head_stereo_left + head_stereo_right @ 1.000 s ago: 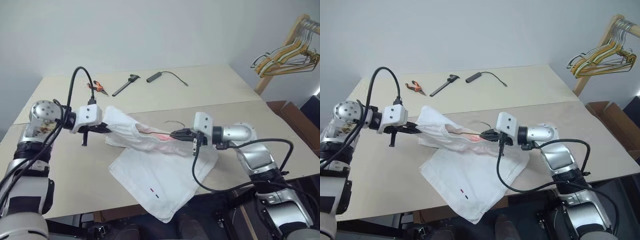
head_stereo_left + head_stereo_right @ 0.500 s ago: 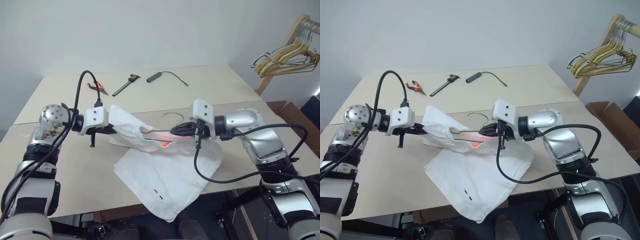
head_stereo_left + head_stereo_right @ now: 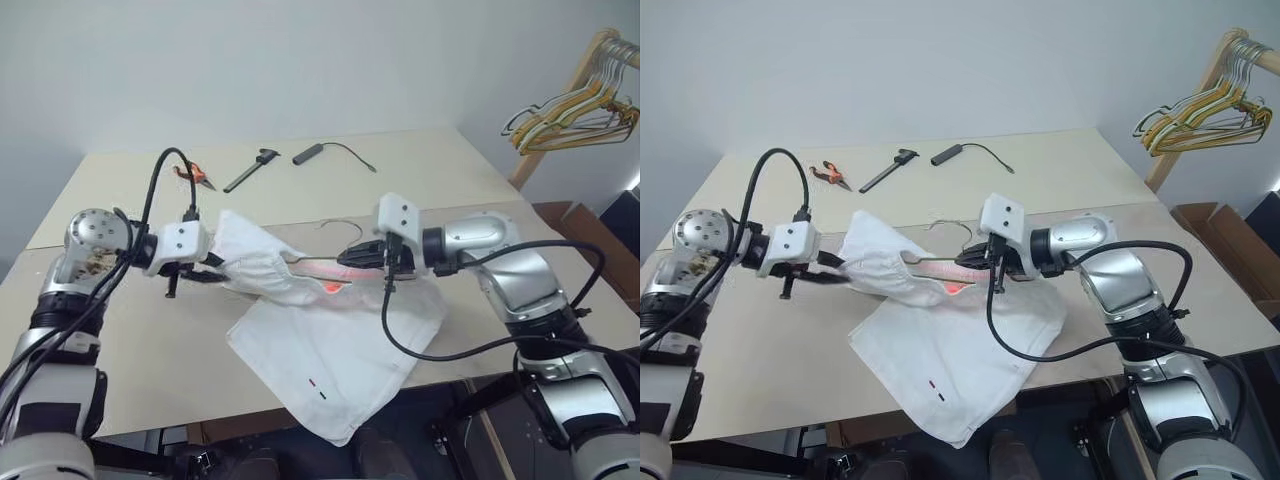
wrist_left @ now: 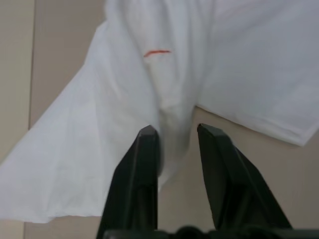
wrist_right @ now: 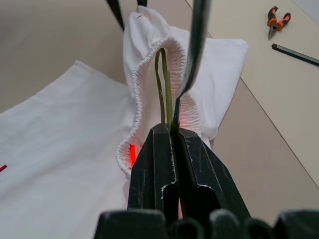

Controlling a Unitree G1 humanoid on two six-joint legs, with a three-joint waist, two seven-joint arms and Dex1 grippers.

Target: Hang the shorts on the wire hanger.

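Feeding the wire hanger [image 5: 163,84] into the waistband of the shorts [image 3: 330,350] is the step in hand, I judge. The right tool [image 5: 172,130] is closed on the thin wire, which goes into the gathered opening, while the hook [image 3: 345,226] sticks out on the far side. The left tool [image 4: 178,132] stands partly open at the left end of the cloth; a fold lies between its fingers, not clamped. The shorts lie on the table [image 3: 430,180], lifted at the waist. To do it well, the left side should keep the waistband open and the wire should slide straight without catching the elastic.
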